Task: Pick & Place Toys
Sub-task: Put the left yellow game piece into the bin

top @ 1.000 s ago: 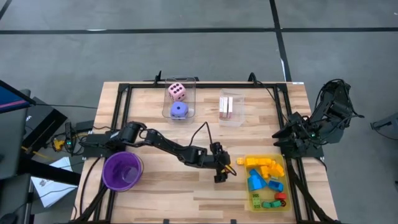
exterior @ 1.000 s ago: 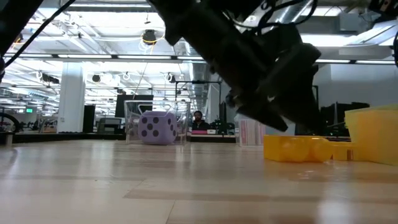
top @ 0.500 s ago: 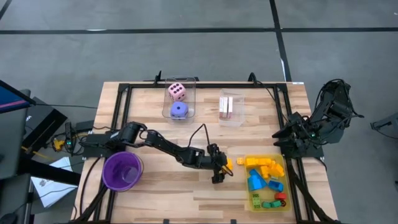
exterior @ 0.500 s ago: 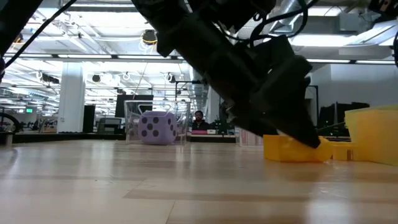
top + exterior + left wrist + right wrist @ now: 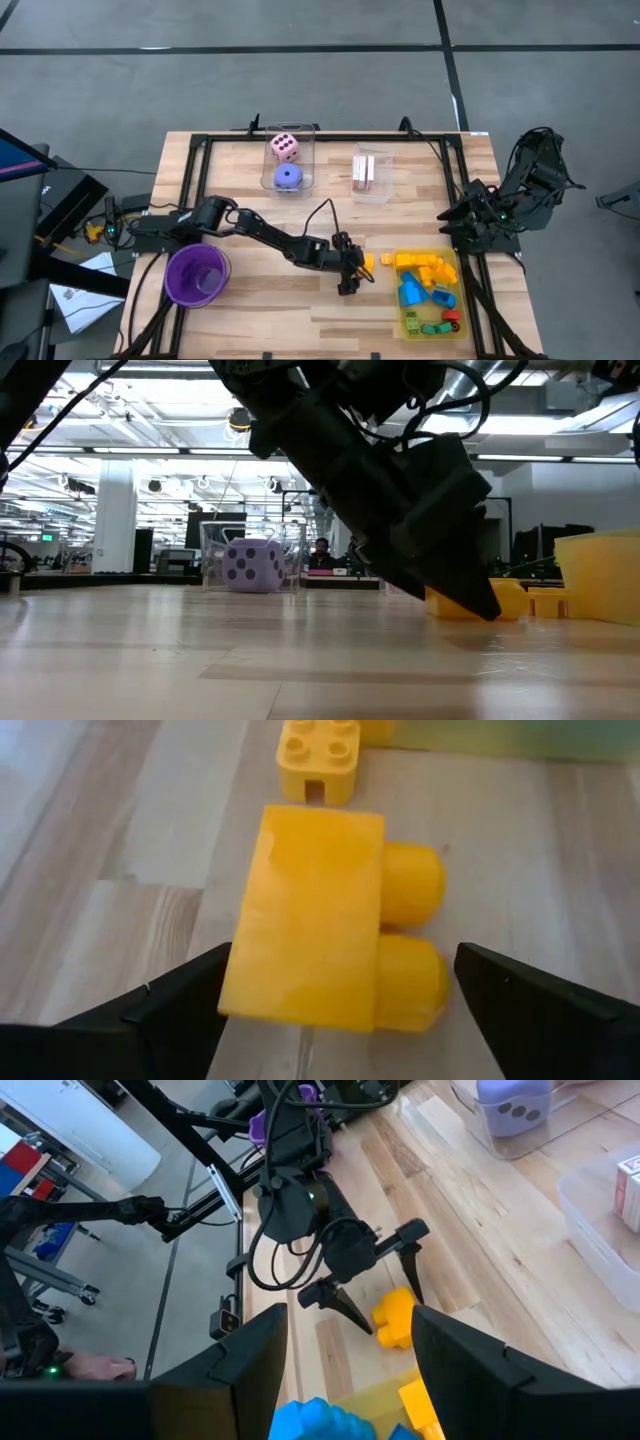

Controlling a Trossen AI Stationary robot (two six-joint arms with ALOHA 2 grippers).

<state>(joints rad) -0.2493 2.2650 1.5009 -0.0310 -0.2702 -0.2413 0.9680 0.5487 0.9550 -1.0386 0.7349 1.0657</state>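
Yellow two-studded plastic block [image 5: 330,920] lies on its side between the left gripper's [image 5: 330,1005] open jaws.

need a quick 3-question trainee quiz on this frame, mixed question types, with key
1. True or false: the left gripper is shut on the yellow block.
2. Which thing stands nearest the left arm's base?
A. the purple cup
B. the yellow tray
C. the clear box with the dice
3. Fill in: the right gripper waits off the table's ____ edge, holding nothing.

Key
1. False. Its fingers stand open on either side of the block, which lies on the table.
2. A
3. right
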